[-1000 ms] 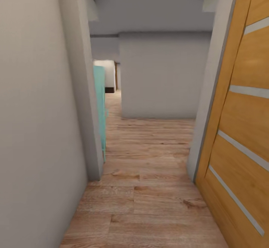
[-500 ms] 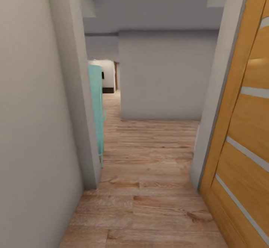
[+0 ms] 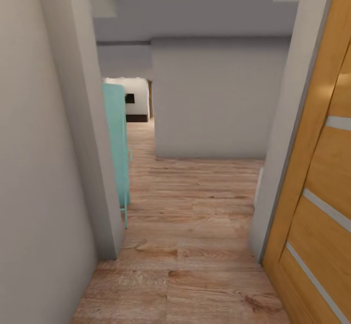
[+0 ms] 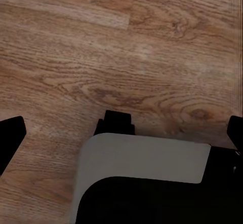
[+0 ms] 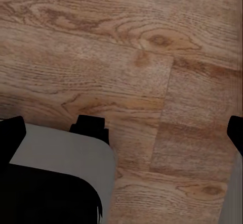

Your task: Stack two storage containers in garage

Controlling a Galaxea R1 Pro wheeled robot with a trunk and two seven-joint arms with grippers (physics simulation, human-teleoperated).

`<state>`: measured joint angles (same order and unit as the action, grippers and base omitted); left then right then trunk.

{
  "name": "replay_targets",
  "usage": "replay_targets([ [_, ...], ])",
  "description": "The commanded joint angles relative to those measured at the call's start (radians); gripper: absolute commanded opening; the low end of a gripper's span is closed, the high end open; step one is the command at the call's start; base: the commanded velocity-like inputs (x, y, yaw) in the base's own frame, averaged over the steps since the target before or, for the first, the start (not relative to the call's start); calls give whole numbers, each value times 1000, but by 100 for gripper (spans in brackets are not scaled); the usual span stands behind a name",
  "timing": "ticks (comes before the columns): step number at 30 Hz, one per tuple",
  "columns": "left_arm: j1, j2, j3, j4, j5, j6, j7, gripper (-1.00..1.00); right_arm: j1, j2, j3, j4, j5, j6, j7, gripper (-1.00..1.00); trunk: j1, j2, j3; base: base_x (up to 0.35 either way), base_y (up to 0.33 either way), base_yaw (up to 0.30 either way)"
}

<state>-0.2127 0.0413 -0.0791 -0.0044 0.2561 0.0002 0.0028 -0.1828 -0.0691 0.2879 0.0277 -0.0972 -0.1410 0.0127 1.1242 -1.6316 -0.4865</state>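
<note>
The two storage containers are out of view, as are the living room and the garage floor. I am in a hallway with a light wood plank floor (image 3: 195,216). My left gripper (image 4: 121,132) hangs over the planks, its two dark fingertips (image 4: 10,133) wide apart and nothing between them. My right gripper (image 5: 122,130) is likewise open above the wood, empty, with a fingertip (image 5: 11,130) at each side of its view.
A wooden door (image 3: 317,168) with pale strips stands open close on the right. A pale wall corner (image 3: 92,158) juts in on the left, with a turquoise piece of furniture (image 3: 117,138) behind it. A grey wall (image 3: 214,104) blocks straight ahead; the passage continues to its left.
The whole view has advanced along the hallway: the left wall corner, the turquoise furniture and the wooden door sit nearer and further out to the sides. Both grippers stay open.
</note>
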Motion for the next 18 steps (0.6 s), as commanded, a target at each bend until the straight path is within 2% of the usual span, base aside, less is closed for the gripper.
replay_targets([
  [1,0,0,-8,0,9,-1,0,100,-1,0,8,3,-10,-6,1,100,1,0,-1,327,-120,0],
  [18,0,0,-8,0,9,0,0,100,-1,1,9,3,-10,-1,1,100,1,0,-1,327,-93,0],
])
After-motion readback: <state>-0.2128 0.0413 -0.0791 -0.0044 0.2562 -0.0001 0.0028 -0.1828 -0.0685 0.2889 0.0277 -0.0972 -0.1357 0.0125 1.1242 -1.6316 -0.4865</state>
